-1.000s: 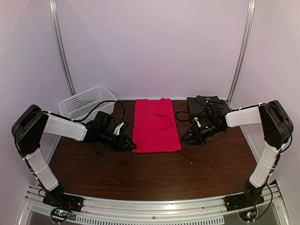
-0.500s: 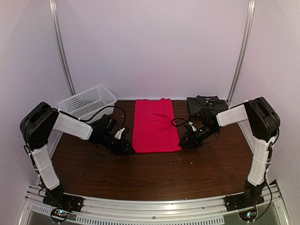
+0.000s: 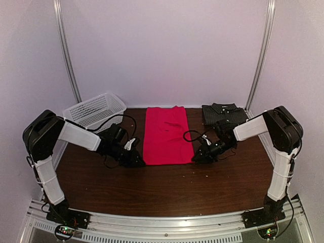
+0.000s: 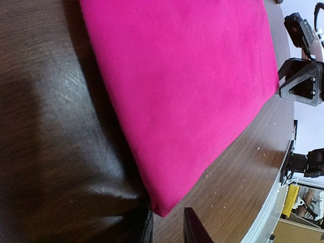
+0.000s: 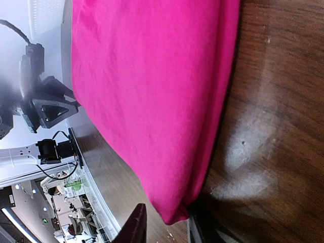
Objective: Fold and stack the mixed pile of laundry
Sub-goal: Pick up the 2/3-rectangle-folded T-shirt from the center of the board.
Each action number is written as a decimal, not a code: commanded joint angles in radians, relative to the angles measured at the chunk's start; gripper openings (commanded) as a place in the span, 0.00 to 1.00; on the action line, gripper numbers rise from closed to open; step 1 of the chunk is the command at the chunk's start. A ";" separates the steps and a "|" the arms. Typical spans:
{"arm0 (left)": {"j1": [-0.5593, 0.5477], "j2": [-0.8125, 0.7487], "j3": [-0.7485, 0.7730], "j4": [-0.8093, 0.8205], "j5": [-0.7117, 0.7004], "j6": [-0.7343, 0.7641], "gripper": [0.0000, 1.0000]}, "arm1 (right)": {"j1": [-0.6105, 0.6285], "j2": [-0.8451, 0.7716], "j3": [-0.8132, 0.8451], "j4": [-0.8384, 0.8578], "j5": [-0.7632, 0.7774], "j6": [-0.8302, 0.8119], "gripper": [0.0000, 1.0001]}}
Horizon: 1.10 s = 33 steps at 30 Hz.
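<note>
At near corners of the smooth red-pink T-shirt (image 3: 167,136), left hand (image 4: 168,221) and right hand (image 5: 167,216) gape unclamped.

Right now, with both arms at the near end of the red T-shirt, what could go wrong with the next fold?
1. Both sets of jaws straddle only the tips of the red T-shirt's near corners; such a shallow bite may slip or lift just the top layer.
2. The folded dark shirt lies close behind the right arm, so carrying the hem back might nudge it.
</note>
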 commanded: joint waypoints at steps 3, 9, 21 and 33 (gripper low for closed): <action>-0.009 0.030 -0.003 0.019 -0.007 0.012 0.16 | 0.020 0.038 -0.044 -0.018 0.091 0.010 0.19; -0.013 0.029 -0.006 0.053 -0.005 0.015 0.00 | 0.027 0.044 -0.003 -0.025 0.102 0.008 0.00; -0.113 -0.204 -0.147 -0.039 -0.037 0.019 0.00 | 0.112 -0.241 -0.240 -0.045 0.129 0.065 0.00; -0.267 -0.641 -0.257 -0.246 -0.124 -0.103 0.00 | 0.237 -0.765 -0.437 -0.161 0.187 0.321 0.00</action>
